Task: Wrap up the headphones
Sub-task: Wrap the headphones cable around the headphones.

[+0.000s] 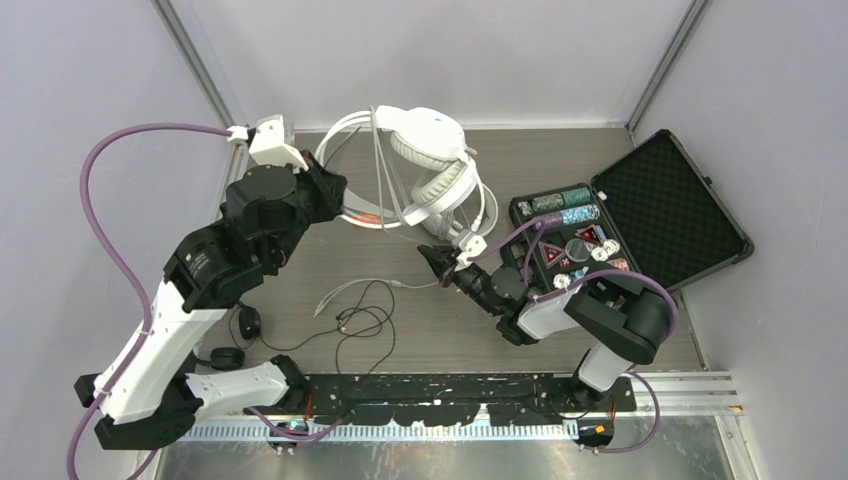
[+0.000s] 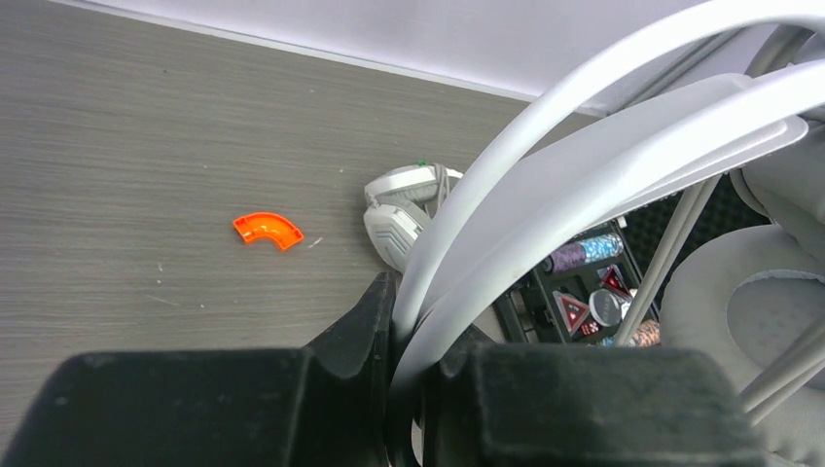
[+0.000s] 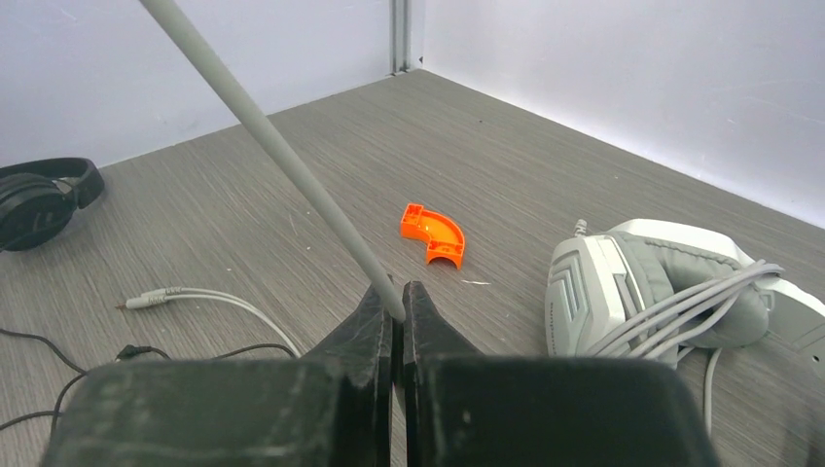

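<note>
Headband (image 2: 632,165) of white over-ear headphones (image 1: 430,150), smooth plastic arc above padded cups, is clamped between matte black fingers of left gripper (image 2: 409,326) at rear centre of grey wood-grain table (image 2: 146,146). Thin round white cord (image 3: 282,161) is pinched taut in fully closed right gripper (image 3: 399,302). Second white headset (image 3: 632,287), ribbed cup, cord-wound, is seen beside curved orange piece (image 3: 433,233). Small black pair (image 1: 240,335) is seen near left arm.

— What colours are there?
— At twelve o'clock, white headphones (image 1: 430,150), their cord (image 3: 282,156) pale grey. A black pair (image 1: 246,322) at eight, and an orange piece (image 3: 433,233).
— The table (image 1: 440,340)?
— Grey wood grain. The case (image 1: 665,195) at three is black, with dimpled foam.
</note>
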`<action>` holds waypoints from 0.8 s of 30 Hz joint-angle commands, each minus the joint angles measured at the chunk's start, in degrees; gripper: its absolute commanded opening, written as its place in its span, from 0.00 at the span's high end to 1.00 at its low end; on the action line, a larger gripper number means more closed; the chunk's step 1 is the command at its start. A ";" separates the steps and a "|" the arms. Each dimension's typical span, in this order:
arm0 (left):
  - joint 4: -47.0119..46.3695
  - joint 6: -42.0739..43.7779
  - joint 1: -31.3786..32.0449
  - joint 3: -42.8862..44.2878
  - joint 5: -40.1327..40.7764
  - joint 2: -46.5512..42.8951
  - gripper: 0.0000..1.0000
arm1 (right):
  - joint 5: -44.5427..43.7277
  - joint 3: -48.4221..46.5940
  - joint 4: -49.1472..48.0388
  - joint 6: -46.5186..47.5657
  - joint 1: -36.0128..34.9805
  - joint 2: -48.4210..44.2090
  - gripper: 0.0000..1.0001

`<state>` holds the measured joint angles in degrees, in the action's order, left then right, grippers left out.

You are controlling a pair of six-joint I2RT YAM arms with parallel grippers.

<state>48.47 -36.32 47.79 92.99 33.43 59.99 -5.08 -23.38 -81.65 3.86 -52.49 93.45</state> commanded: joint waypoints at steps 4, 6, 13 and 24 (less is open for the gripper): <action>-9.14 -1.59 -0.22 4.60 5.39 -1.82 1.00 | -2.85 1.19 -0.75 -1.12 0.77 -0.70 0.99; -8.99 -1.57 -0.24 4.74 6.93 -1.77 1.00 | -2.70 1.18 -0.71 -1.32 0.77 -0.45 0.99; -9.92 -1.71 -0.24 4.81 6.16 -1.88 1.00 | -2.50 0.81 -0.71 -1.52 0.93 0.90 0.99; -5.29 0.15 -0.24 5.43 -1.36 -2.08 1.00 | -1.44 0.52 -0.71 -6.25 2.65 1.74 0.99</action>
<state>49.23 -34.37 47.62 93.62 36.62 59.99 -5.37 -22.68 -82.32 0.60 -51.05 94.28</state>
